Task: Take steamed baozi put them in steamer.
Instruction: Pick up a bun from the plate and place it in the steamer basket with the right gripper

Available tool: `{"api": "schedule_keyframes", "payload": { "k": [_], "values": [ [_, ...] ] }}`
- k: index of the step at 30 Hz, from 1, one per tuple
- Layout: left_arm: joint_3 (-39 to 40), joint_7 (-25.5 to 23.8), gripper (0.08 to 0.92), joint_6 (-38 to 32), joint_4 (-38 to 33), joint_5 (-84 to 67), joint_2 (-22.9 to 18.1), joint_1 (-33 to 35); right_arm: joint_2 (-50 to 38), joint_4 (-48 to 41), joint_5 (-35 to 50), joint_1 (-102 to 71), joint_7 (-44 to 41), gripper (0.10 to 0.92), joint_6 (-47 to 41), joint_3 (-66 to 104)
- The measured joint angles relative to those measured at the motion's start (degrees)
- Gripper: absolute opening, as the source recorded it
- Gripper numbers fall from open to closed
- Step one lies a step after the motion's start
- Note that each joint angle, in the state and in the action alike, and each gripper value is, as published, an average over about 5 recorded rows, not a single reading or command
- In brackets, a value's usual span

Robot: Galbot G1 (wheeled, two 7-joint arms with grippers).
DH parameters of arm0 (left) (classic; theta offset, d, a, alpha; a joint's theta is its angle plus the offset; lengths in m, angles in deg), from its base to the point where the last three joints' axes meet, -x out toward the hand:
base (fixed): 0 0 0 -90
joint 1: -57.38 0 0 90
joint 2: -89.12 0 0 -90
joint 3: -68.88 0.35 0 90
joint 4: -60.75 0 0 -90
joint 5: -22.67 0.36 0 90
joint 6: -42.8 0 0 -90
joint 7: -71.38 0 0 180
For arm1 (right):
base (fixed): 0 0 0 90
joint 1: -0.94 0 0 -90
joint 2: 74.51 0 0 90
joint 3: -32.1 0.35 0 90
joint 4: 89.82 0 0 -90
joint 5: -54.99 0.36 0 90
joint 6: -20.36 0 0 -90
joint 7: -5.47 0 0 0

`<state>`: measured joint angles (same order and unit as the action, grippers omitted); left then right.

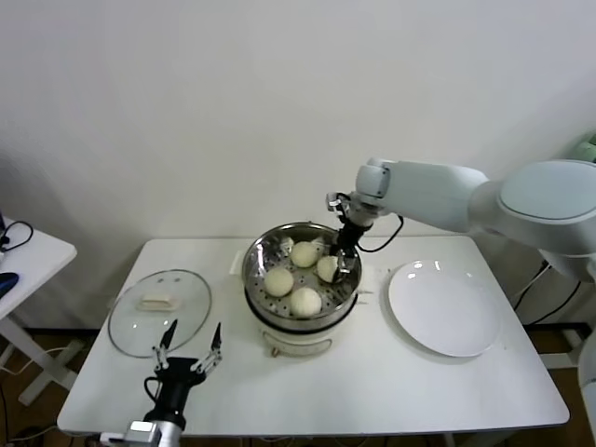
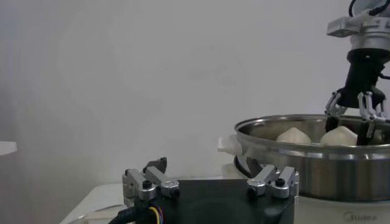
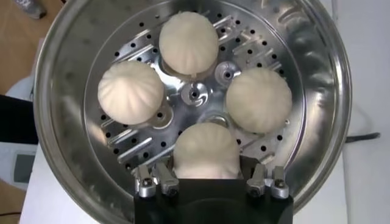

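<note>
Fingers (image 1: 345,256) of the right gripper straddle the fourth baozi (image 1: 328,268) inside the steamer (image 1: 256,270); left gripper (image 1: 189,346) waits spread, near the glass lid. Left wrist: fingers (image 2: 365,109) flank that bun. Right wrist: all four sit on the tray, so releasing and lifting clear comes next.

Right arm extends from right of frame to center, right gripper (image 1: 341,260) pointing down, fingers straddling a bun; left gripper (image 1: 189,344) parked bottom-left, fingers spread.
</note>
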<state>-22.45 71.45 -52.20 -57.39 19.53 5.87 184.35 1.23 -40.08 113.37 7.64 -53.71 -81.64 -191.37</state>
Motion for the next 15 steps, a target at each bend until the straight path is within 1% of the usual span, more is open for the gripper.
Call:
{"api": "schedule_keyframes", "payload": {
  "k": [3,10,15],
  "values": [
    [0.2,0.0,0.823,0.1,0.0,0.2,0.0,-0.1,-0.1,0.1,-0.2,-0.3,0.1,0.708,0.0,0.1],
    [0.5,0.0,0.823,0.2,0.0,0.5,-0.1,-0.3,-0.1,0.4,-0.4,-0.3,0.0,0.814,0.1,0.2],
    [0.5,0.2,0.823,0.1,-0.1,0.6,-0.2,-0.3,-0.4,1.0,-0.3,0.2,-0.3,0.822,0.2,0.5]
  ]
}}
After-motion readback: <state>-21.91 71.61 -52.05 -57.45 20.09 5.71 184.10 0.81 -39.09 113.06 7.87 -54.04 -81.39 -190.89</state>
